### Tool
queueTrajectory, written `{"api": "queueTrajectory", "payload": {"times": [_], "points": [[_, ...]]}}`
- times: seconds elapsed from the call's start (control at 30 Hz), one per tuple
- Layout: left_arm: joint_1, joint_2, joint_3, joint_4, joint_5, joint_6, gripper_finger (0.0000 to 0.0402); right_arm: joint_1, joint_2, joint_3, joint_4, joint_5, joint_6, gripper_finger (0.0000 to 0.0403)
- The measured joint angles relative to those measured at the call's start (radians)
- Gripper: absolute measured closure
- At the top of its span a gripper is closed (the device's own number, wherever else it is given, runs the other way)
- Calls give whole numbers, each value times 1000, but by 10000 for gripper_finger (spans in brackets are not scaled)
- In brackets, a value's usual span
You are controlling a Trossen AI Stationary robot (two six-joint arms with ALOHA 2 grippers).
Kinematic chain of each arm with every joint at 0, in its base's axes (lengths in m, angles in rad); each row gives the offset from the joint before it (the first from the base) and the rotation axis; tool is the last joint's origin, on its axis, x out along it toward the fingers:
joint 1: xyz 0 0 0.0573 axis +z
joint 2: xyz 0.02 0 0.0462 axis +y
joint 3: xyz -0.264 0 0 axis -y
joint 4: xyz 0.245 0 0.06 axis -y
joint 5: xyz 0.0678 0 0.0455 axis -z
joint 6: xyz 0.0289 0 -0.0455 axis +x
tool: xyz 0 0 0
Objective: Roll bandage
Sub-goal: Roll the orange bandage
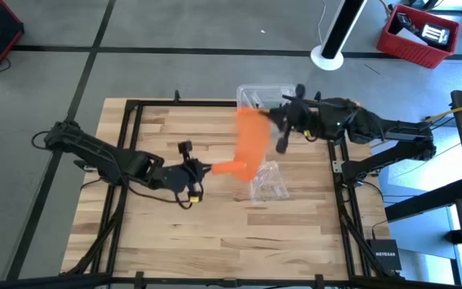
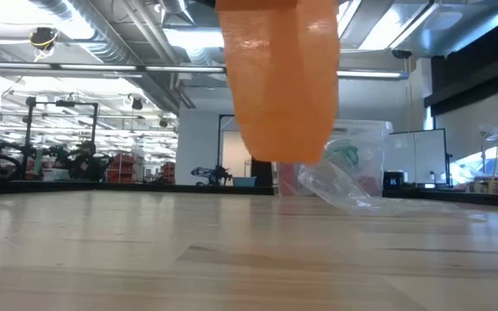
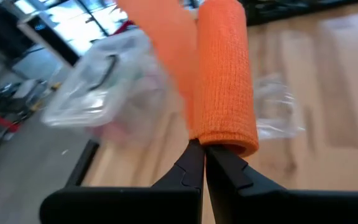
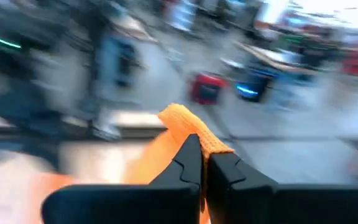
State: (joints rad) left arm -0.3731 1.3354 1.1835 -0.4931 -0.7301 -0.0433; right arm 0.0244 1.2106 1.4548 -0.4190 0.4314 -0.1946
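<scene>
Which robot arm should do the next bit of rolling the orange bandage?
Probably the left. Its pincer is shut on the rolled end of the bandage, so it can turn it. The right pincer holds the loose end.

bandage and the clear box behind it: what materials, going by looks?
Bandage: soft woven stretch fabric, matte orange; fine crepe texture shows on the rolled part. Clear box: likely thin transparent plastic, glossy; contents and table show through it.

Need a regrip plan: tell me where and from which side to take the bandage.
Judging from its pose, grip the bandage on the flat free band, across its narrow width, between the rolled end pinched by the left gripper and the far end pinched by the right gripper. Come from above or the side: the band hangs clear of the table, and the clear box stands well away from the roll.
</scene>
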Motion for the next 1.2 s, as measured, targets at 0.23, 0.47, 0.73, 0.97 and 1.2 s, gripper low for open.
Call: {"api": "queueTrajectory", "payload": {"times": [0.23,0.47,0.73,0.97,1.2], "points": [[-107,-18,0,2,19,20,402,-134,0,-38,-371,79,107,389],[-176,-84,0,5,-66,35,402,-155,2,-298,-288,-100,227,395],[-167,-134,0,11,-85,70,402,-178,19,-511,-181,-215,297,318],[-142,-144,0,19,-89,65,402,-175,13,-286,-493,-182,239,193],[-95,-182,0,33,-89,51,402,-175,-42,-82,-659,-322,238,136]]}}
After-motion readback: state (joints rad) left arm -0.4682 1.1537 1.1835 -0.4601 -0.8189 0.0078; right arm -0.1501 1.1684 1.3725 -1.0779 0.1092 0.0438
